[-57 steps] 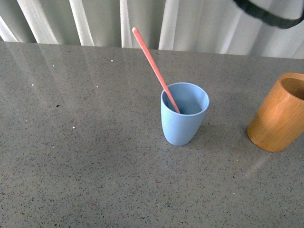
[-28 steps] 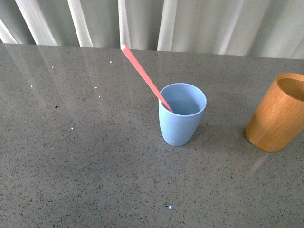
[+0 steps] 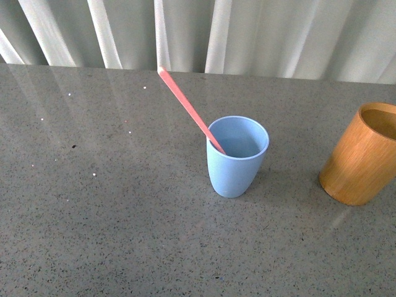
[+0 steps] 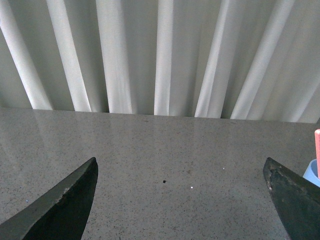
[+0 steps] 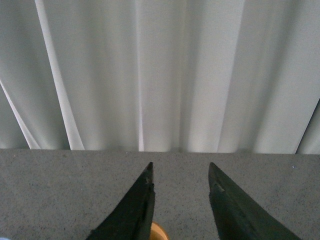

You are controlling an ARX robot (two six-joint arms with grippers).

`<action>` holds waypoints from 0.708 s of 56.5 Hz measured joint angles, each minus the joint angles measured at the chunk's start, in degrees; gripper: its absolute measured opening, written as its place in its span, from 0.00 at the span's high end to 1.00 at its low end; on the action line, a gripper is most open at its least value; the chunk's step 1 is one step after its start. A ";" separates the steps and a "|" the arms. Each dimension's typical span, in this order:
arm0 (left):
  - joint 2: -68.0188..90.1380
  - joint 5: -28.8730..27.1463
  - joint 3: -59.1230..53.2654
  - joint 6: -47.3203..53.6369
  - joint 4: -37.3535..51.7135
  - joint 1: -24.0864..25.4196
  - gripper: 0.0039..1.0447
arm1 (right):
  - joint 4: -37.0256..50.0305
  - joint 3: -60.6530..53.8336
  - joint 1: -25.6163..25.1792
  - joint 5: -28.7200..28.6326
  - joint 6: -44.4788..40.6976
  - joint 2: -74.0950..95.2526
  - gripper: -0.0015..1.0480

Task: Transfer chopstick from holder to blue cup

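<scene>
A light-blue cup (image 3: 237, 158) stands near the middle of the grey table. One pink-red chopstick (image 3: 189, 108) rests in it, leaning up and to the left. The orange-brown holder (image 3: 364, 156) stands at the right edge of the front view; nothing sticks out of its mouth. Neither arm shows in the front view. In the left wrist view my left gripper (image 4: 181, 170) is open wide over bare table, with the chopstick's tip (image 4: 317, 145) and a bit of the blue cup (image 4: 311, 176) at the edge. My right gripper (image 5: 181, 171) is open, with a sliver of the holder (image 5: 159, 232) beneath it.
The grey speckled table (image 3: 111, 204) runs back to a white pleated curtain (image 3: 247, 34). A small dark speck (image 4: 164, 181) lies on the table between the left gripper's fingers.
The dark arm part at the top right has left the front view. The chopstick has tipped lower and further left in the cup. The whole view has shifted down slightly.
</scene>
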 joint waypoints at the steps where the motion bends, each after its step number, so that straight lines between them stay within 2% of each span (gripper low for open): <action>1: 0.00 0.00 0.00 0.00 0.00 0.00 0.06 | 0.07 -0.63 0.00 -0.04 0.00 -0.50 0.75; 10: 0.00 -0.11 0.00 0.00 0.00 0.00 0.06 | 0.07 -4.90 0.07 -0.24 -0.13 -5.01 1.00; 40: 0.00 -0.02 0.00 0.00 0.00 0.00 0.06 | -7.96 -13.53 0.07 -0.15 -0.04 -21.64 0.99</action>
